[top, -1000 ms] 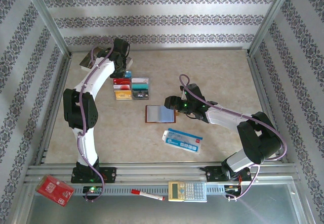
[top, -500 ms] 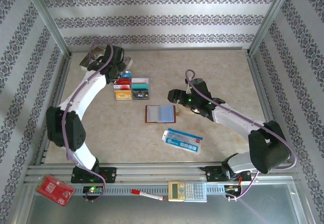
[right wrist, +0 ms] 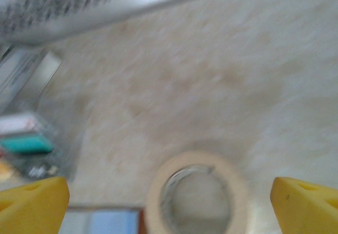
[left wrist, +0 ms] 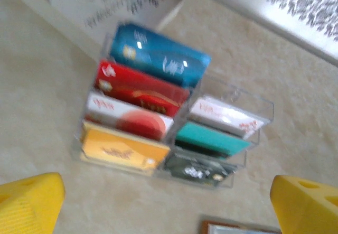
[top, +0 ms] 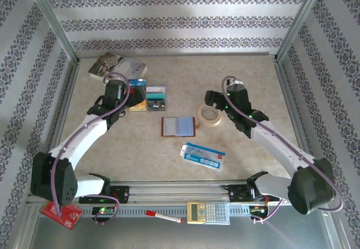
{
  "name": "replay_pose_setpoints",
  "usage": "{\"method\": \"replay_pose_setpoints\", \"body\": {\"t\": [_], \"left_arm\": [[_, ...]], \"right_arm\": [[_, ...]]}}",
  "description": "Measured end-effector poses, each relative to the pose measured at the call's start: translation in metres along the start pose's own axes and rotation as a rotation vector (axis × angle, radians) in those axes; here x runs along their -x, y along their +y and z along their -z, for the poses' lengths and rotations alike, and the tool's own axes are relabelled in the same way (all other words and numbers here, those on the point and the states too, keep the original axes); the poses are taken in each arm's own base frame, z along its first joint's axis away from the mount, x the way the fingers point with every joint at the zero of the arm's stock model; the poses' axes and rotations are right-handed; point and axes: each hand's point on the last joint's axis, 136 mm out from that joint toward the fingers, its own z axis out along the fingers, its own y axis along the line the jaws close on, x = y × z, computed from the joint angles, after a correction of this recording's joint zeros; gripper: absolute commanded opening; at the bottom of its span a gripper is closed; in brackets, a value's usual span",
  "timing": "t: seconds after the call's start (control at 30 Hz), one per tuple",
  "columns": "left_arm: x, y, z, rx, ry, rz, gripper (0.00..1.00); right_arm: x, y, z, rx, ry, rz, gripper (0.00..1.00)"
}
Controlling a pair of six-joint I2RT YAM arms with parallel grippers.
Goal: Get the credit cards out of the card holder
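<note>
Table [top: 253,80] carrying all. Left gripper [left wrist: 168,205] hovering spread wide, empty, facing clear tray [left wrist: 259,107] far left. Right gripper [right wrist: 169,202] gaping empty by tape roll [right wrist: 195,159]. Card holder [top: 179,126] lying open mid-table, sleeves facing up. Credit cards [left wrist: 158,65] standing tiered in tray, likely for sorting.

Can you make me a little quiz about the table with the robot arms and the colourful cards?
1. True or false: in the top view, the tape roll lies just to the right of the open card holder.
2. How many cards stand in the clear rack? A five, B seven, C ten.
3. Fill the gap: the left gripper is ___ and holds nothing.
Key: 1 true; 2 B; 3 open.
</note>
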Motion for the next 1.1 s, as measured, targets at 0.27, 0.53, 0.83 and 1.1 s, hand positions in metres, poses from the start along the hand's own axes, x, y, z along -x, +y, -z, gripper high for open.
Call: {"method": "replay_pose_setpoints", "body": {"t": [0.27, 0.53, 0.83, 1.1], "left_arm": [[0.009, 0.067, 0.022, 0.202, -0.362, -0.209, 1.00], [-0.015, 0.117, 0.009, 0.363, -0.428, -0.337, 1.00], [-0.053, 0.114, -0.028, 0.229, -0.364, -0.487, 1.00], [-0.059, 0.107, -0.044, 0.150, -0.367, -0.521, 1.00]], "right_arm": [[0.028, -0.114, 0.039, -0.387, -0.272, -0.009, 0.98], [-0.031, -0.185, 0.030, -0.602, -0.223, 0.099, 0.98], [-0.055, -0.181, -0.001, -0.485, -0.200, 0.212, 0.98], [-0.043, -0.162, -0.023, -0.329, -0.256, 0.251, 0.98]]}}
